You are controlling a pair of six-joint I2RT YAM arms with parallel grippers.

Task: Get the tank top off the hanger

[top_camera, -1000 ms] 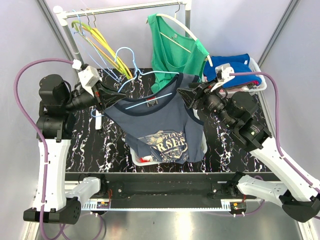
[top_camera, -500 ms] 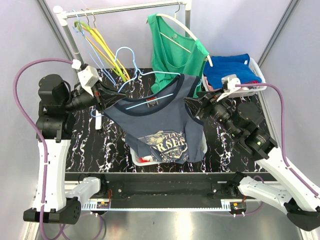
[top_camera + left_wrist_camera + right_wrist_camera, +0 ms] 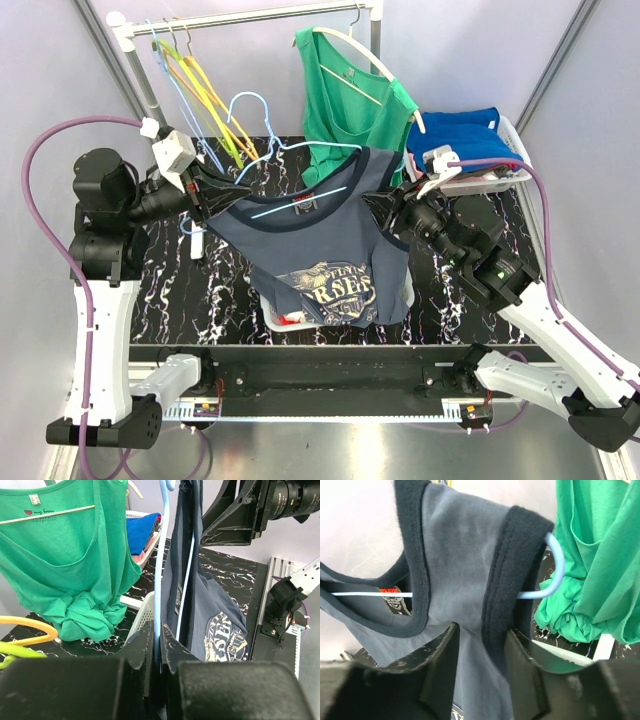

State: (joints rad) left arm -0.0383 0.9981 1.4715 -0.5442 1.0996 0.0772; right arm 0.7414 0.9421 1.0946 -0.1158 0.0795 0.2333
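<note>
Right wrist view: the tank top (image 3: 455,545) is being carried on a pale blue hanger (image 3: 555,565), held up in the air between the two arms. One dark-edged shoulder strap is being straddled by the right gripper (image 3: 480,640). The strap is rising straight ahead from between the fingers and looping over the hanger's rounded end, which is poking out just right of it. The jaws are standing part-closed about the cloth; whether it is being pinched cannot be told. The hanger's wire is being clamped tight by the left gripper (image 3: 159,630) at the opposite end, with the bar running lengthwise from one gripper towards the other. The right arm is judged the nearer to this strap, which would need drawing outward past the rounded end. The other strap is being largely masked by the left fingers and is hard to make out.
</note>
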